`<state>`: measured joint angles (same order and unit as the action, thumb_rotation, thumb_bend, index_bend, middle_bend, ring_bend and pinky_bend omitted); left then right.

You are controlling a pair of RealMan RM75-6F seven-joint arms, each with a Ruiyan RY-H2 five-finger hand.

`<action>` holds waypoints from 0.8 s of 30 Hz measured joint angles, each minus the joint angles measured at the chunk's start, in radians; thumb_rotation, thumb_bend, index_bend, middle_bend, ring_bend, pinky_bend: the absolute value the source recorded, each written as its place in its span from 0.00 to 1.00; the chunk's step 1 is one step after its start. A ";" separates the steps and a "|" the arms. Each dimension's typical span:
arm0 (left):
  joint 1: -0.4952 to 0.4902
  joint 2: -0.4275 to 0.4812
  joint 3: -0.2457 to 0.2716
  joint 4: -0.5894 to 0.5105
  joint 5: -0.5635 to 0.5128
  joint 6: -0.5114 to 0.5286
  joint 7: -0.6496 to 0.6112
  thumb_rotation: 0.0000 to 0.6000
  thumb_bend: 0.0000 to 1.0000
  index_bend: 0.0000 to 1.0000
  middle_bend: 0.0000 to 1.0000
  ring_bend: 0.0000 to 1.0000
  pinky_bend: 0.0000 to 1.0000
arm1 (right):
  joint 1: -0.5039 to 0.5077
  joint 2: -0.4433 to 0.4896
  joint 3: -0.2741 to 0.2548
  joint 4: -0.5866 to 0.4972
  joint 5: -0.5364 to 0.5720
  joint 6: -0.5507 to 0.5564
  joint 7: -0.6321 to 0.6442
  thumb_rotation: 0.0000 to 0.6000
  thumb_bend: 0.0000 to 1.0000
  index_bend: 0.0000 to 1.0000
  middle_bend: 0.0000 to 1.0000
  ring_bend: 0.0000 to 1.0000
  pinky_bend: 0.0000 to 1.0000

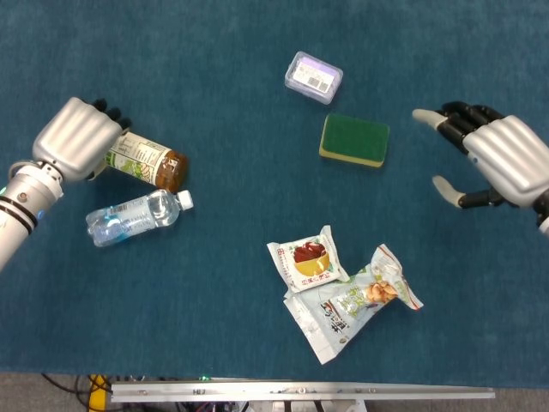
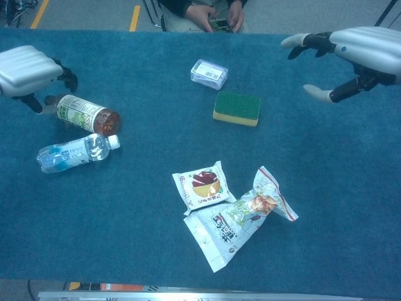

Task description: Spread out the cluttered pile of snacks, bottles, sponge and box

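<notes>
Left hand [image 1: 77,137] curled over tea bottle's [image 1: 146,159] neck near table's left edge; right hand [image 1: 493,159] spread wide, empty, above open blue cloth [image 1: 214,326] right of sponge [image 1: 354,140].

Place: you're looking at a lab or robot test room, not anyone's home.
Table: you've got a flat work surface wrapped in blue felt-like cloth [image 2: 351,207], wall to wall in both views.
Table edge: a bare metal rail [image 1: 300,392] runs along the near side, with cables [image 1: 81,382] hanging just under it.
Floor: grey, with yellow tape lines [image 2: 135,17] past the far edge, typical marked-off workspace stuff.
Person: someone sits right across from you, only their hands [image 2: 216,12] showing, holding a small device.
Props: random groceries and a sponge [image 2: 237,108] laid out like test objects.
</notes>
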<state>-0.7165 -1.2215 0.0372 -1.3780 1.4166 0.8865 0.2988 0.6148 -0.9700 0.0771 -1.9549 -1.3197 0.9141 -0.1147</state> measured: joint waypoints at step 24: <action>-0.066 -0.057 0.004 0.084 -0.049 -0.193 0.036 1.00 0.26 0.13 0.10 0.09 0.29 | -0.025 0.011 -0.001 0.010 -0.016 0.011 0.034 0.66 0.41 0.00 0.21 0.12 0.19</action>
<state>-0.7827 -1.2790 0.0416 -1.2936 1.3674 0.6934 0.3352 0.5900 -0.9590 0.0760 -1.9450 -1.3358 0.9252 -0.0809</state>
